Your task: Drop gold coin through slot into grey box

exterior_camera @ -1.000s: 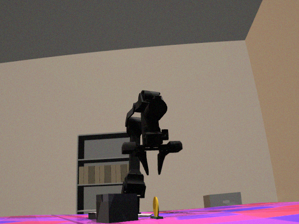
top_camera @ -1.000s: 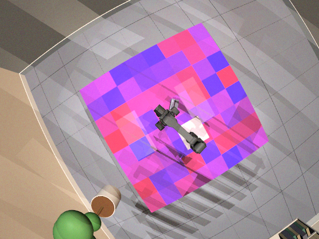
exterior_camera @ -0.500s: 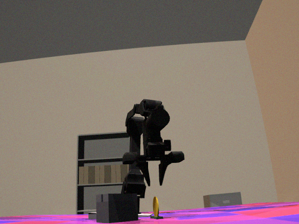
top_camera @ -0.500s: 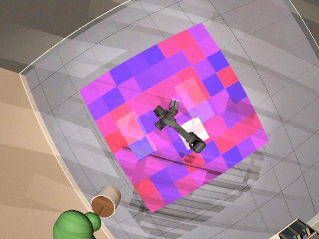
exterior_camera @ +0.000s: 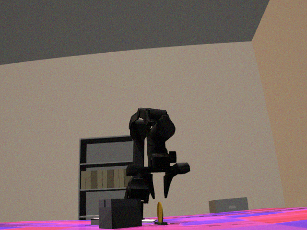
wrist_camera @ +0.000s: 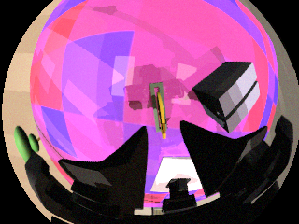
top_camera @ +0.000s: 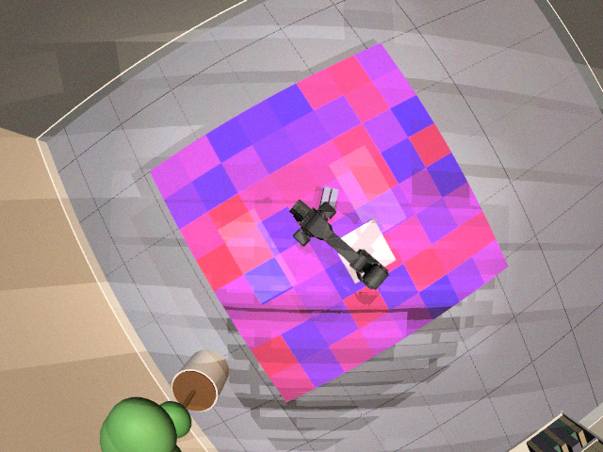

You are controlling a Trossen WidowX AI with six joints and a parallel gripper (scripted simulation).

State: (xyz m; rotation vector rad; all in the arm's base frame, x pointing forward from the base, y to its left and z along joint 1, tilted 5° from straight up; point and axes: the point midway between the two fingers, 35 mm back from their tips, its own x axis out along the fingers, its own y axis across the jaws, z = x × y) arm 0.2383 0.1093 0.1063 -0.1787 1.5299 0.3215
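Note:
The gold coin stands on its edge in the dark-green holder. My gripper is open and empty, pointing down, with its fingertips just above the coin's top in the exterior view, one to each side. The arm hides coin and holder in the top view. The closed grey box stands beside the holder, to its right in the wrist view and to its left in the exterior view. The dark slot line runs across its lid in the first scene and wrist views.
A white square plate lies under the arm near its base. The patterned mat spans the work area. A potted plant stands beyond its lower left edge. A shelf stands in the background.

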